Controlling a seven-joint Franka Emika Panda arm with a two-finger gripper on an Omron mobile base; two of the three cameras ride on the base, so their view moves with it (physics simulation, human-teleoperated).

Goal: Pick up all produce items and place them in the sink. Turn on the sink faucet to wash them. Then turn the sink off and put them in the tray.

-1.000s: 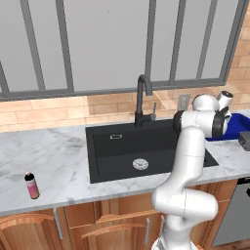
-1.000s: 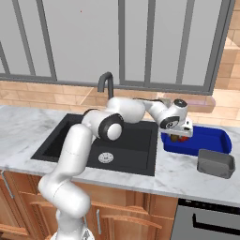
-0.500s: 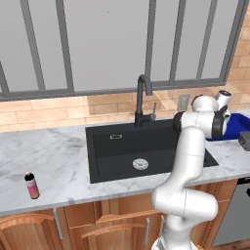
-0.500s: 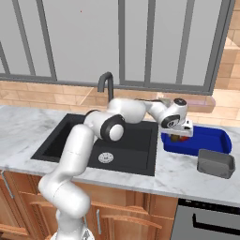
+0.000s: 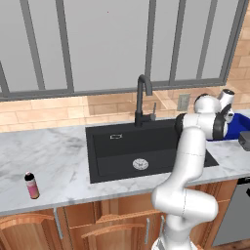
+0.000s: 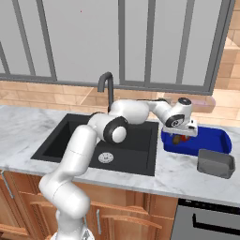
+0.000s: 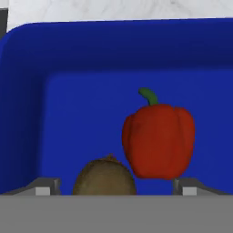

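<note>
In the hand view the blue tray point(image 7: 27, 113) holds both produce items. A red bell pepper point(image 7: 158, 139) with a green stem lies on the tray floor. A brownish-olive round item point(image 7: 104, 178) sits closer, between my fingertips point(image 7: 43, 186), with a gap on each side. My gripper point(image 7: 116, 187) is open and points down into the tray. From the right base view the gripper point(image 6: 181, 136) hangs over the tray's left end point(image 6: 211, 140), with the brown item point(image 6: 176, 139) just under it. The black sink point(image 6: 70, 140) and its faucet point(image 6: 107, 86) lie to the left.
A grey rectangular container point(image 6: 215, 163) stands on the counter just in front of the tray. A small pink bottle point(image 5: 31, 185) stands far left on the marble counter. The faucet point(image 5: 143, 97) rises behind the sink point(image 5: 112, 151). The window and brick wall close off the back.
The jaws have spread apart and let go of the brownish-olive item, which now lies in the tray. The arm has shifted a little to the right over the tray.
</note>
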